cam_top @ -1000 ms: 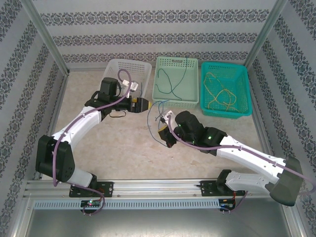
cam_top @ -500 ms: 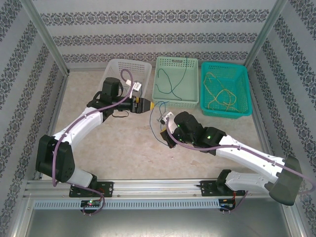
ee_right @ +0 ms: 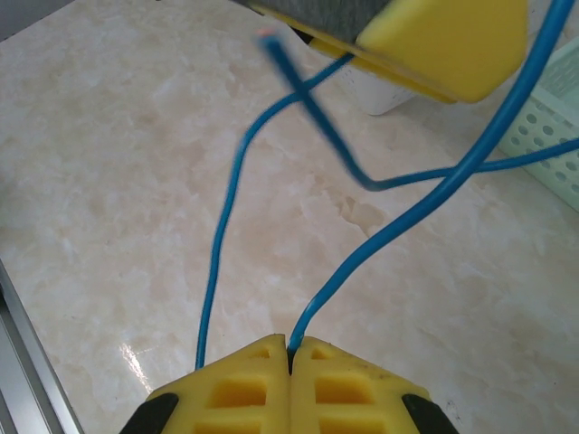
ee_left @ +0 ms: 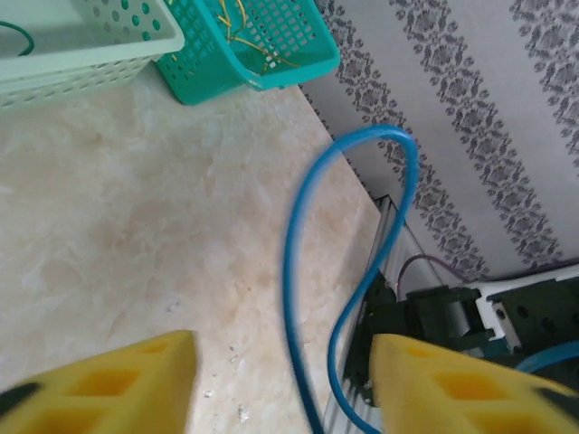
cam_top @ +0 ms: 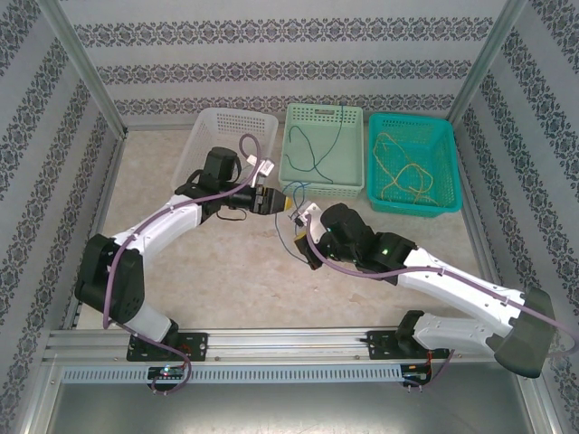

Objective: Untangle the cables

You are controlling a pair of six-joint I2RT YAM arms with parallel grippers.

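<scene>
The right end effector [ee_right: 289, 348] was pinched tight on the blue cable [ee_right: 398, 217], which looped up off the desk [ee_right: 109, 181]. The left end effector [ee_left: 282, 371] gaped wide around that loop, gripping nothing. Light, limp and springy, the cable would probably slide through a loose pinch. A firm hold on the loop, near the right's pinch, seemed safest.

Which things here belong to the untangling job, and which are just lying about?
Job: blue cable, pinched by the right gripper, running through the open left gripper; yellow cables in the teal basket; thin cables in the light green basket.
Lying about: white basket; purple arm cable.
</scene>
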